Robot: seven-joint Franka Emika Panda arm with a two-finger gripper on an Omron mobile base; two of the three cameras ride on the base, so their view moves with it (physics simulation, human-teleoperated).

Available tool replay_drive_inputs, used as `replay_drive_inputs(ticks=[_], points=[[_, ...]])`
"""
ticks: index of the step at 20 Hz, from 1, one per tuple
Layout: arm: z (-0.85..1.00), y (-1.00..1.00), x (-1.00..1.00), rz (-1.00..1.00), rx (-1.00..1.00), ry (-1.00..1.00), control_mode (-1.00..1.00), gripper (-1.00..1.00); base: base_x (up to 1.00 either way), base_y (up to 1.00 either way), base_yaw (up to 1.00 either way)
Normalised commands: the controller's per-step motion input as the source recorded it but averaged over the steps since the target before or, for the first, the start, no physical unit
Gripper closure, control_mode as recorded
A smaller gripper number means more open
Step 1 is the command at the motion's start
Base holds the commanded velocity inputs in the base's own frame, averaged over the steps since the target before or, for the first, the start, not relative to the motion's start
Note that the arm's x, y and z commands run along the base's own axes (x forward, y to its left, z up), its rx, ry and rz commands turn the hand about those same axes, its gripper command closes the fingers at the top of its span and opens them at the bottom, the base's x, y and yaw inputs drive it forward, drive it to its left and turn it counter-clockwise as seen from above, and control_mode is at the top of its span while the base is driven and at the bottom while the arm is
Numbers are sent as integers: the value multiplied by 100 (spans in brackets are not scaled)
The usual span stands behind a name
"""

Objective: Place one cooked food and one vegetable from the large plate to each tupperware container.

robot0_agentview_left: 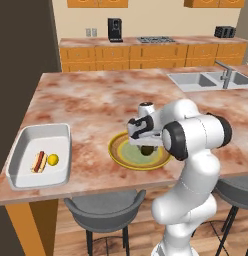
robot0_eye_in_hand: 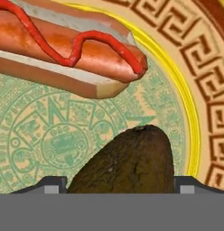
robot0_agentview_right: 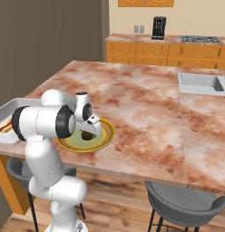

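Dark, rough-skinned oval avocado [robot0_eye_in_hand: 127, 160] sits between my hand's [robot0_eye_in_hand: 119, 182] spread fingertips [robot0_eye_in_hand: 53, 184], on the large plate's [robot0_eye_in_hand: 46, 135] patterned green centre.

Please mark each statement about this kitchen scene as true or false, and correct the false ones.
1. The tupperware container holds a hot dog and a yellow round item. True.
2. The gripper hangs above the sink. False: it is low over the large plate.
3. A hot dog lies on the large plate. True.
4. The dark avocado lies in the container. False: it lies on the plate, between the fingertips.
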Motion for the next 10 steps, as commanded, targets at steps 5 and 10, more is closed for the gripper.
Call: replay_drive_inputs(ticks=[5,10], points=[[97,11,-100,15,0,-24,-100,100,0,0,0],[100,-5,-100,21,0,-11,-100,100,0,0,0]])
